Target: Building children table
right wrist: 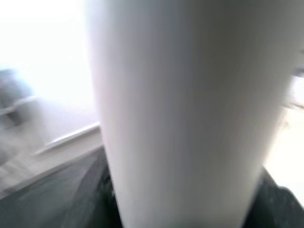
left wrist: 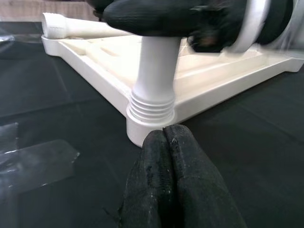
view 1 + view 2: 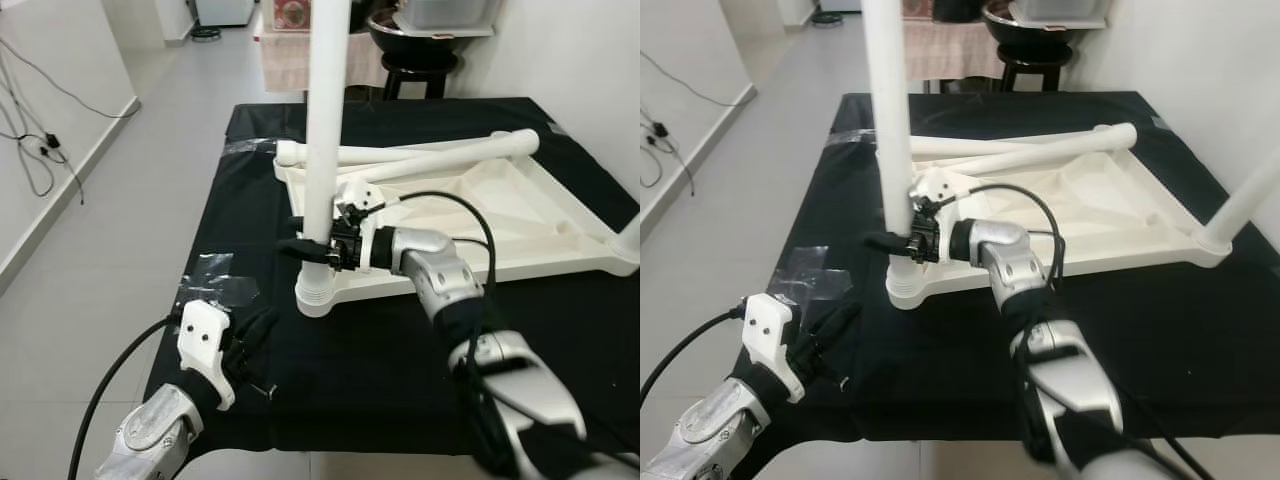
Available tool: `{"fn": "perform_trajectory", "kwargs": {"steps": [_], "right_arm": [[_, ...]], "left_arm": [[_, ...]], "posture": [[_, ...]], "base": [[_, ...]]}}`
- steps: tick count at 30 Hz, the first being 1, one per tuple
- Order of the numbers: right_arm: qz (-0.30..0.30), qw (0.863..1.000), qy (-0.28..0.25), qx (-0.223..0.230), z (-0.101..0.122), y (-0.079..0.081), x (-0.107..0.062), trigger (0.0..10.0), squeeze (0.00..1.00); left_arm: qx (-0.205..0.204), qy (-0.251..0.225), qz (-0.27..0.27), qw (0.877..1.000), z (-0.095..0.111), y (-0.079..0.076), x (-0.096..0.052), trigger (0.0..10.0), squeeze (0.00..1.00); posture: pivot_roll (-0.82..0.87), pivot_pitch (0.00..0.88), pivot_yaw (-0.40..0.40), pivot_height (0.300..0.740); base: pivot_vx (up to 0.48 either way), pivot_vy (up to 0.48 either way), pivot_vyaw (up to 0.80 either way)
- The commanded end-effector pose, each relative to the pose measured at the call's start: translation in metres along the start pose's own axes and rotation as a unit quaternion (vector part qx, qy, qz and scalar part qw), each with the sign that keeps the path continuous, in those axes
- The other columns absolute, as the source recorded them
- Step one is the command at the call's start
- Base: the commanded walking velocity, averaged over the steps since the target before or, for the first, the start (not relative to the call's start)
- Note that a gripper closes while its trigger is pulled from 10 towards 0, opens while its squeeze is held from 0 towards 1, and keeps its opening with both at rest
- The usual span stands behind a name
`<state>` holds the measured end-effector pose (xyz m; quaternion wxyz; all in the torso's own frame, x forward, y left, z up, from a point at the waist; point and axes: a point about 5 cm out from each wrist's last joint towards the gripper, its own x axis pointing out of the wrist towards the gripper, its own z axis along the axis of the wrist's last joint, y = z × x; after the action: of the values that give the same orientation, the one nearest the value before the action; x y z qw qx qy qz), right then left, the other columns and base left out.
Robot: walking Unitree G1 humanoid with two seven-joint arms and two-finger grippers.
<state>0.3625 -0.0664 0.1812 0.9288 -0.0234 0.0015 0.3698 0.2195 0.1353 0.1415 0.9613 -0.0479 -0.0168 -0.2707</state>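
Upturned white plastic children's tabletop (image 3: 520, 215) on black cloth (image 3: 330, 370); upright white tubular leg (image 3: 325, 120) in its near corner socket. Right gripper (image 3: 312, 250) clamped low on the leg, probably light, stiff, slippery; grip near the ribbed base. Left gripper (image 2: 166, 185) fingers together, resting on the cloth nearby.

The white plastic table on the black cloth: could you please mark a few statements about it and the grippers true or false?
1. The white plastic tabletop lies upside down on the black cloth. True.
2. The right gripper grips the upright white leg near its base. True.
3. All four legs stand in their sockets. False: two loose white legs lie across the tabletop.
4. The left gripper holds a leg. False: its jaws are shut on nothing, above the cloth.
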Motion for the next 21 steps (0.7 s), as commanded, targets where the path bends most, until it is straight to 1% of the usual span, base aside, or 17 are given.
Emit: {"fn": "perform_trajectory", "kwargs": {"steps": [1,2,3,4,5,6,8,9,12,13,14,15,16,17,18,20,21], "right_arm": [[-0.136,0.989,0.053,0.023,-0.028,0.004,-0.016,0.0,0.0],[-0.136,0.989,0.053,0.023,-0.028,0.004,-0.016,0.0,0.0],[-0.155,0.986,0.048,0.031,-0.032,0.019,-0.02,0.0,0.0],[-0.155,0.986,0.048,0.031,-0.032,0.019,-0.02,0.0,0.0],[-0.141,0.988,0.049,0.039,-0.035,0.026,-0.019,0.0,0.0],[-0.111,0.992,0.05,0.029,-0.034,0.029,-0.014,0.0,0.0],[-0.098,0.993,0.053,0.029,-0.034,0.027,-0.009,0.0,0.0],[-0.096,0.993,0.058,0.029,-0.034,0.025,-0.006,10.0,0.0],[-0.095,0.993,0.06,0.024,-0.033,0.025,-0.004,10.0,0.0],[-0.083,0.995,0.055,0.024,-0.029,0.025,-0.001,10.0,0.11],[-0.083,0.995,0.055,0.024,-0.029,0.025,-0.001,10.0,0.11],[-0.03,0.999,0.022,0.03,-0.012,0.026,0.007,10.0,1.0],[-0.03,0.999,0.022,0.03,-0.012,0.026,0.007,10.0,1.0],[-0.009,0.999,0.008,0.032,-0.005,0.027,0.009,10.0,1.0],[0.032,0.999,-0.006,0.034,0.003,0.029,0.012,10.0,1.0],[0.132,0.991,-0.018,0.021,0.013,0.03,0.013,10.0,1.0],[0.132,0.991,-0.018,0.021,0.013,0.03,0.013,10.0,1.0]], "left_arm": [[-0.001,0.003,-0.002,1.0,0.0,0.001,-0.003,10.0,0.0],[-0.001,0.003,-0.002,1.0,0.0,0.001,-0.003,10.0,0.0],[0.0,0.004,-0.002,1.0,0.0,0.002,-0.003,10.0,0.0],[0.0,0.004,-0.002,1.0,0.0,0.002,-0.003,10.0,0.0],[-0.003,0.005,-0.003,1.0,0.0,0.003,-0.002,10.0,0.0],[-0.004,0.006,-0.005,1.0,0.0,0.003,-0.002,10.0,0.0],[-0.005,0.006,-0.006,1.0,0.0,0.003,-0.001,10.0,0.0],[-0.004,0.005,-0.006,1.0,0.0,0.004,-0.001,10.0,0.0],[-0.002,0.004,-0.002,1.0,0.0,0.004,0.0,10.0,0.0],[0.0,0.002,0.003,1.0,0.0,0.005,0.0,10.0,0.0],[0.0,0.002,0.003,1.0,0.0,0.005,0.0,10.0,0.0],[0.002,0.002,0.007,1.0,0.0,0.005,0.0,10.0,0.0],[0.002,0.002,0.007,1.0,0.0,0.005,0.0,10.0,0.0],[0.002,0.002,0.006,1.0,0.0,0.005,0.001,10.0,0.0],[0.001,0.002,0.005,1.0,-0.001,0.005,0.001,10.0,0.0],[0.0,0.002,0.004,1.0,-0.001,0.005,0.002,10.0,0.0],[0.0,0.002,0.004,1.0,-0.001,0.005,0.002,10.0,0.0]], "posture": [[-0.04,0.093,0.025,0.74],[-0.04,0.093,0.025,0.74],[-0.04,0.093,0.025,0.74],[-0.04,0.093,0.025,0.74],[-0.06,0.083,0.041,0.74],[-0.04,0.08,0.022,0.74],[-0.05,0.074,0.019,0.74],[-0.05,0.075,0.02,0.74],[-0.05,0.075,0.02,0.74],[-0.04,0.07,0.016,0.74],[-0.04,0.07,0.016,0.74],[-0.03,0.064,0.013,0.74],[-0.03,0.064,0.013,0.74],[-0.03,0.064,0.013,0.74],[-0.04,0.06,0.012,0.74],[-0.03,0.057,0.012,0.74],[-0.03,0.057,0.012,0.74]], "base": [[0.0,0.0,0.0],[0.0,0.0,0.0],[0.0,0.0,0.0],[0.0,0.0,0.0],[0.0,0.0,0.0],[0.0,0.0,0.0],[0.0,0.0,0.0],[0.0,0.0,0.0],[0.0,0.0,0.0],[0.0,0.0,0.0],[0.0,0.0,0.0],[0.0,0.0,0.0],[0.0,0.0,0.0],[0.0,0.0,0.0],[0.0,0.0,0.0],[0.0,0.0,0.0],[0.0,0.0,0.0]]}}
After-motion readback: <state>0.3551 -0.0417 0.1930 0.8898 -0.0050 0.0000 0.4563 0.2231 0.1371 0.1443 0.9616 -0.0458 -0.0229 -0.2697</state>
